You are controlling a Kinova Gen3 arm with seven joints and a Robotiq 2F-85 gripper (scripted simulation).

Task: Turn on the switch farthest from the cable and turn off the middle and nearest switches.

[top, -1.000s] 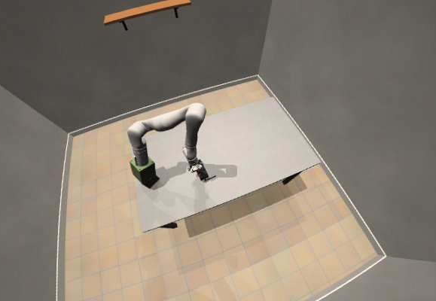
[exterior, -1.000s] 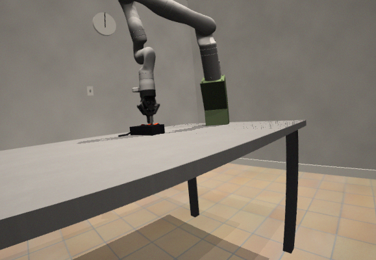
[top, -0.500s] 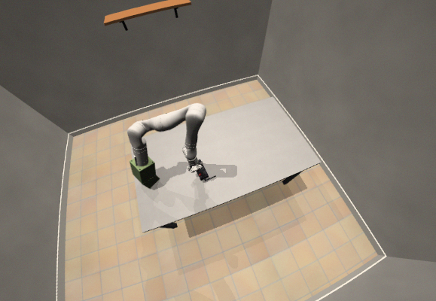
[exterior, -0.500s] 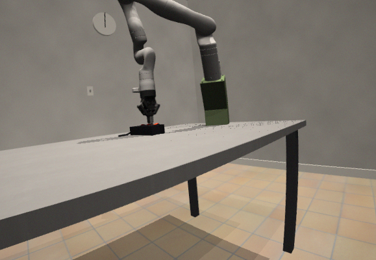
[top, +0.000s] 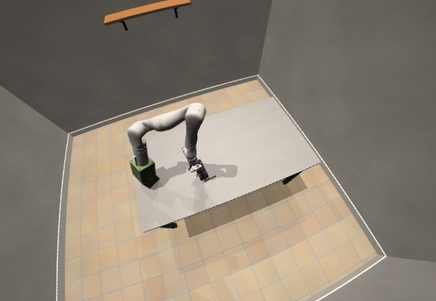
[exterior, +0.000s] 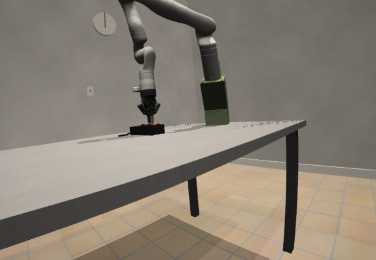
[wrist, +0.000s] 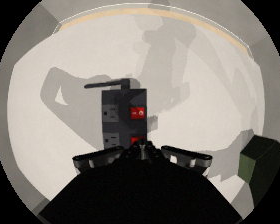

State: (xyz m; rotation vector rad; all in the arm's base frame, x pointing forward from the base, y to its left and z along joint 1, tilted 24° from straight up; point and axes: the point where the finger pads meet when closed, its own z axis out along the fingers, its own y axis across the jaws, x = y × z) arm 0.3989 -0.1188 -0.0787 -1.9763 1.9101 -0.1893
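A black power strip (exterior: 147, 129) lies flat on the grey table, its thin cable running off to the left in the exterior view. It also shows in the top view (top: 202, 174) and in the wrist view (wrist: 124, 117). In the wrist view its cable leaves the far end, and a red switch (wrist: 138, 112) shows near that end, with another red one (wrist: 138, 140) close under my fingertips. My gripper (exterior: 150, 121) (wrist: 142, 143) is shut with nothing in it. It points straight down, its tips at the middle of the strip. I cannot tell whether they touch the switch.
The arm's green base block (exterior: 214, 101) stands on the table to the right of the strip. The table's front edge lies a short way beyond the strip in the top view. An orange shelf (top: 147, 10) hangs on the far wall.
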